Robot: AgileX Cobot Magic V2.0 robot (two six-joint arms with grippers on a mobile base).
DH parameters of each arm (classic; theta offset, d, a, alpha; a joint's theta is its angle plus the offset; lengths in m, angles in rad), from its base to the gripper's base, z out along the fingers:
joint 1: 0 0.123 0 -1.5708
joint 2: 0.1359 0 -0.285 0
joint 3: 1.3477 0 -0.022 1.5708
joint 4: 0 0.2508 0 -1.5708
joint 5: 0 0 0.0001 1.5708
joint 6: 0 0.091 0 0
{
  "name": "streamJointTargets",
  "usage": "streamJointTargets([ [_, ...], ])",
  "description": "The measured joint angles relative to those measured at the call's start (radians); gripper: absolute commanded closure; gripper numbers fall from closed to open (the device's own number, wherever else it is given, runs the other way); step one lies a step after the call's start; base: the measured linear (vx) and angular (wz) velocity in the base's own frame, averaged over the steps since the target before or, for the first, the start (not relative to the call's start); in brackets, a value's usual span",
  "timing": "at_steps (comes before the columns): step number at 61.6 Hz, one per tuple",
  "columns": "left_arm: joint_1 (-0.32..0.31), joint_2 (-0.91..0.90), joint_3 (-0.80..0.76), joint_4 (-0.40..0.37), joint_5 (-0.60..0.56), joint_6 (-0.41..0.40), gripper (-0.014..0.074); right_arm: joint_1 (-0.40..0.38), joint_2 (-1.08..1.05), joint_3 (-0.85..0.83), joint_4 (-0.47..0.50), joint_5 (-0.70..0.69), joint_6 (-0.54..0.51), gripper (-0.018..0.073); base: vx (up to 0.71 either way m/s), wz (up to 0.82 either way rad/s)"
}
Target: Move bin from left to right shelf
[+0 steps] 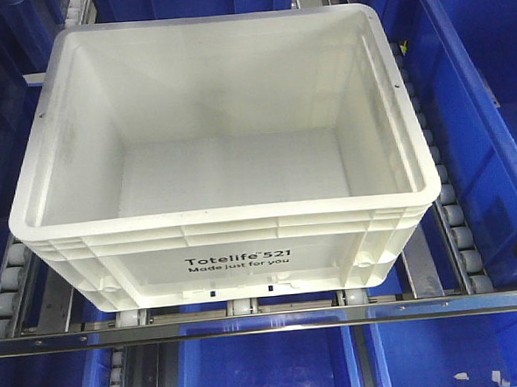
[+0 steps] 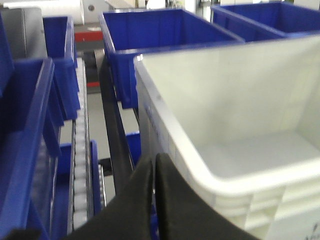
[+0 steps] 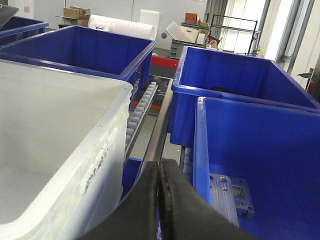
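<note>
The large white bin (image 1: 231, 248) with black "Totelife 521" print on its near side sits empty on the roller shelf, filling the middle of the front view. Only a bit of my right gripper shows in that view, at the right edge. In the left wrist view my left gripper (image 2: 154, 159) is shut and empty, just off the bin's left near corner (image 2: 165, 135). In the right wrist view my right gripper (image 3: 159, 164) is shut and empty, in the gap between the bin's right wall (image 3: 95, 160) and a blue bin (image 3: 250, 165).
Blue bins surround the white one: behind (image 2: 160, 45), right (image 1: 487, 127) and below (image 1: 269, 364). Roller tracks (image 1: 448, 208) run along both sides. A metal front rail (image 1: 266, 320) crosses beneath the bin. A metal bracket (image 3: 230, 197) lies in the right blue bin.
</note>
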Motion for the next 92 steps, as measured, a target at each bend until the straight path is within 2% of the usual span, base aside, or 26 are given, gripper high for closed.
streamJointTargets([
  [14, 0.000, -0.217, 0.217, 0.019, 0.010, 0.001, 0.0605, 0.000, 0.000, 0.000, 0.000, 0.000, 0.000, 0.0567, 0.00, 0.00],
  [22, 0.000, -0.241, 0.287, 0.019, 0.002, -0.002, 0.0605, 0.000, 0.000, 0.000, 0.001, 0.001, 0.000, 0.0567, 0.00, 0.00],
  [92, 0.000, -0.241, 0.290, 0.019, -0.023, -0.002, 0.0605, 0.000, 0.000, 0.000, 0.001, 0.001, 0.000, 0.0567, 0.00, 0.00],
])
